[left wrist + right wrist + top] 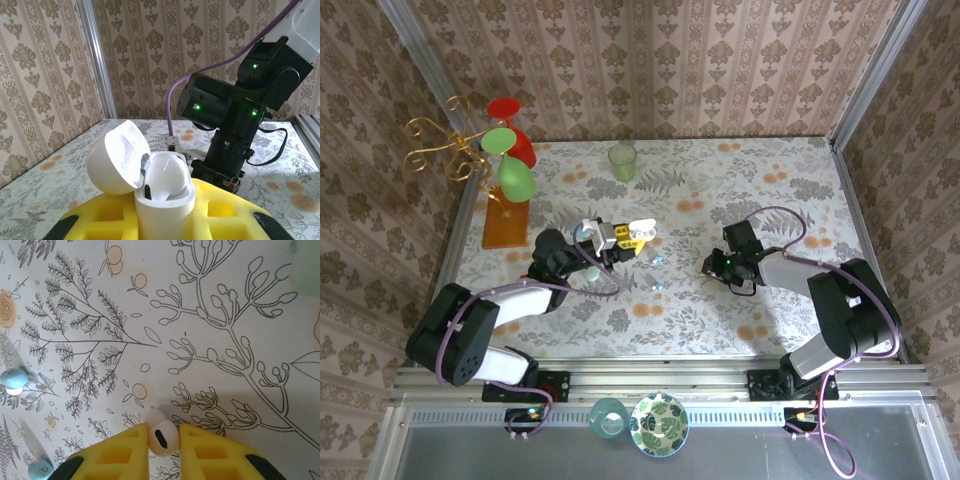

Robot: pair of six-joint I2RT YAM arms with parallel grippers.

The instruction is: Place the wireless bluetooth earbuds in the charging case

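Item: one earbud pinched in my right gripper [163,429]; its destination lies to my left, in my left gripper [165,202].

Right gripper: yellow fingers clenched on a small white plastic bluetooth earbud [161,439], dark slot facing my wrist camera, long axis in line with the fingers, low over the leaf-printed tablecloth [225,315]. Two small light-blue earbuds [12,379] lie loose on the cloth, off to the left in that view. Left gripper: clamped around the body of the rounded white plastic charging case [167,180], which stands upright, lid swung open to one side, mouth turned toward my right arm [225,115]. From above, case and held earbud are apart, the loose blue ones between them. I judge the right arm must carry its earbud leftward to the open mouth; I cannot tell whether a socket is free.
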